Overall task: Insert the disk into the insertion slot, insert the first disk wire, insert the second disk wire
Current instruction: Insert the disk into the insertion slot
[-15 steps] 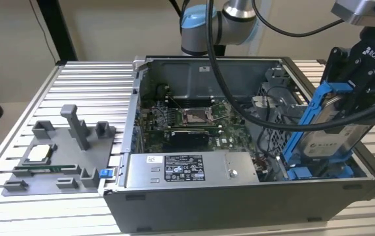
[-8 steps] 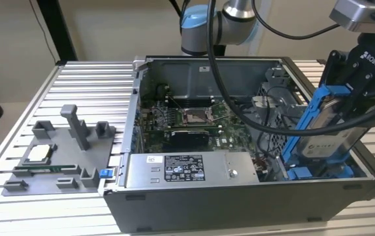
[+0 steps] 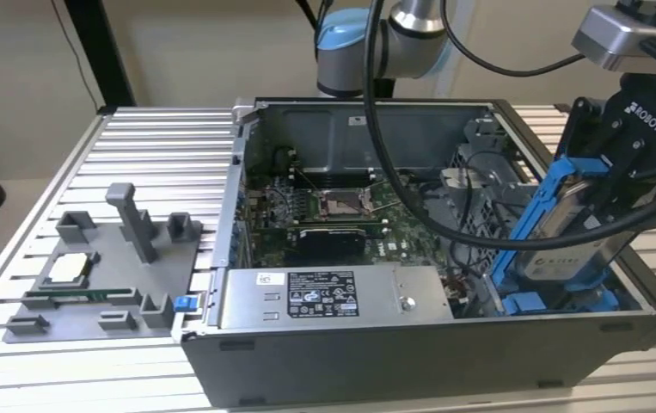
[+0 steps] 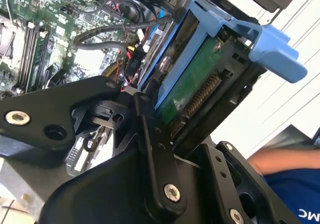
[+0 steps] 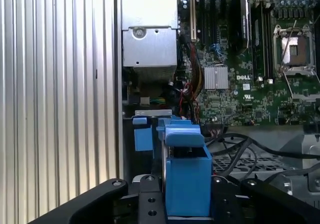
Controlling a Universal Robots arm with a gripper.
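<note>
You've got a disk point(image 3: 563, 249) w/ silver metal body and smooth bright-blue plastic caddy. Gripper point(image 3: 603, 194): matt black. Table point(image 3: 156, 142): ribbed, satin metal. Case point(image 3: 419, 361): matt grey sheet metal. Board point(image 5: 235, 94): glossy green.

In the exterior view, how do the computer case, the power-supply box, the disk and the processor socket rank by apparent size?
1. computer case
2. power-supply box and disk: about alike; the disk is tilted and partly covered, so I leave them unranked
3. processor socket
</note>
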